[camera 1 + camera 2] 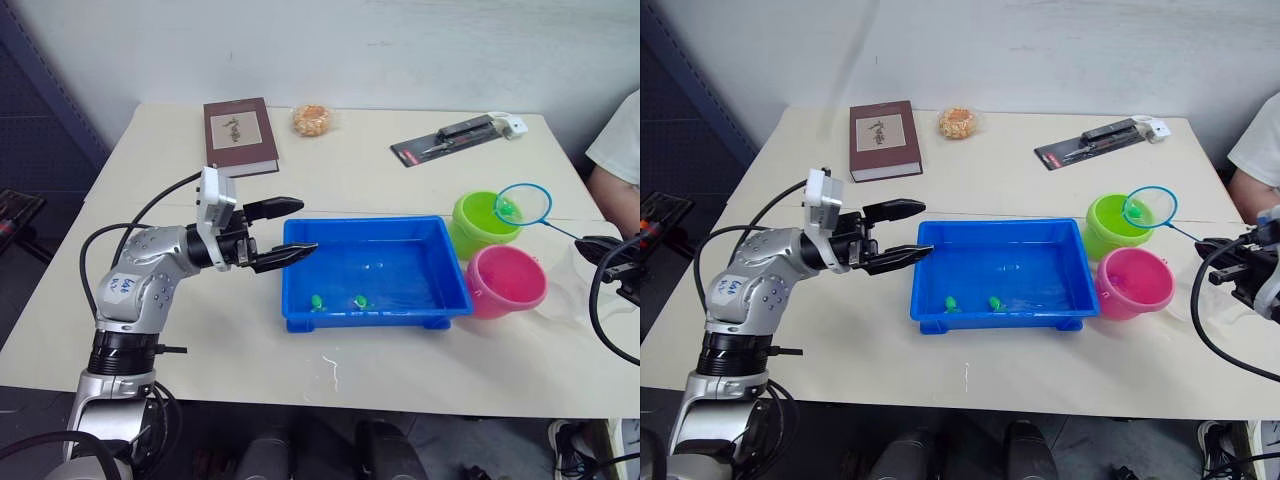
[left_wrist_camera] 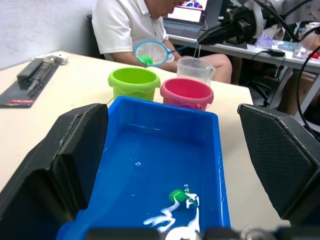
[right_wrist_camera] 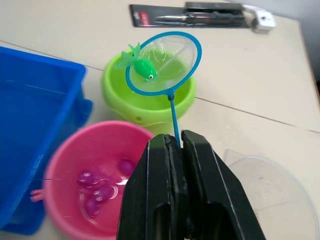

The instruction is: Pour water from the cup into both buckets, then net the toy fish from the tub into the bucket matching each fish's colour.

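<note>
While head view hides it, pink bucket (image 3: 95,185) holds pink fish (image 3: 95,192).

Left gripper (image 1: 283,232) held level with fingers spread wide, right gripper (image 3: 174,145) clamped tight

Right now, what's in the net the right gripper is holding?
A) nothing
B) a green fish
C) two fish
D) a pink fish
B: the right wrist view shows one green fish in the net, which the right gripper holds by its handle over the lime green bucket; the pink fish lie in the pink bucket.
</note>
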Controlling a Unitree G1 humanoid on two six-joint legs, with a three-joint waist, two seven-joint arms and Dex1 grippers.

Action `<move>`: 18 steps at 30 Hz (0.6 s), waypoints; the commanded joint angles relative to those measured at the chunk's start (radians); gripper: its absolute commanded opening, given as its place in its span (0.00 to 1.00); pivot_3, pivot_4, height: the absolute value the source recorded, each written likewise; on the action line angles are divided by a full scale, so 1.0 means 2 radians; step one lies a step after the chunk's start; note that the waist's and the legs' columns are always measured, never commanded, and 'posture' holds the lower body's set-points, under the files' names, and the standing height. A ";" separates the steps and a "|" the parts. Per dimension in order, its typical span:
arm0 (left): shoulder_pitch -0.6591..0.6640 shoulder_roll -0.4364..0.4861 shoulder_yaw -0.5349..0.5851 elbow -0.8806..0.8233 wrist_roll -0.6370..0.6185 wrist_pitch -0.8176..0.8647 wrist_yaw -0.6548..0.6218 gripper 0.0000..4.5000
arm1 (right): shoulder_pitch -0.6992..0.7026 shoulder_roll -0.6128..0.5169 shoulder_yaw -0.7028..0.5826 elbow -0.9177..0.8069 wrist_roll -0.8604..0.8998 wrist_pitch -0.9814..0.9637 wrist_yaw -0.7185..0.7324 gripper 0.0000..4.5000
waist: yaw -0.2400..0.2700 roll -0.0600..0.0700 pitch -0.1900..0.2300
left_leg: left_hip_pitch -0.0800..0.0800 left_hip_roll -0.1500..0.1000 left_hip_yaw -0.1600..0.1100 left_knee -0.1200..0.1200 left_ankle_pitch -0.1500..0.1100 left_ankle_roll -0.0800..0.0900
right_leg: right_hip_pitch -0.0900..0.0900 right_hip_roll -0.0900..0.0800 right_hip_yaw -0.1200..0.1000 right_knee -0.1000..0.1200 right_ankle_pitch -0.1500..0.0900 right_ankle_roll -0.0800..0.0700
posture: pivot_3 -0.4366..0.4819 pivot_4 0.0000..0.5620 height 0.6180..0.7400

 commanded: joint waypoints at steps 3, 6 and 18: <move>-0.004 -0.005 -0.004 -0.008 0.007 -0.014 0.000 0.99 | -0.013 0.005 0.061 0.025 -0.091 -0.135 -0.043 0.00 | 0.000 0.000 0.000 | 0.000 0.000 0.000 0.000 0.000 0.000 | 0.000 0.000 0.000 0.000 0.000 0.000 | 0.48 0.27 0.99; -0.001 -0.006 -0.008 -0.012 0.008 -0.014 0.001 0.99 | -0.006 -0.008 0.097 0.048 -0.145 -0.198 -0.054 0.00 | 0.000 0.000 0.000 | 0.000 0.000 0.000 0.000 0.000 0.000 | 0.000 0.000 0.000 0.000 0.000 0.000 | 0.48 0.27 0.99; 0.013 -0.007 -0.013 -0.026 0.020 -0.029 0.005 0.99 | 0.069 -0.068 0.167 0.126 -0.422 -0.531 -0.191 0.00 | 0.000 0.000 0.000 | 0.000 0.000 0.000 0.000 0.000 0.000 | 0.000 0.000 0.000 0.000 0.000 0.000 | 0.48 0.27 0.99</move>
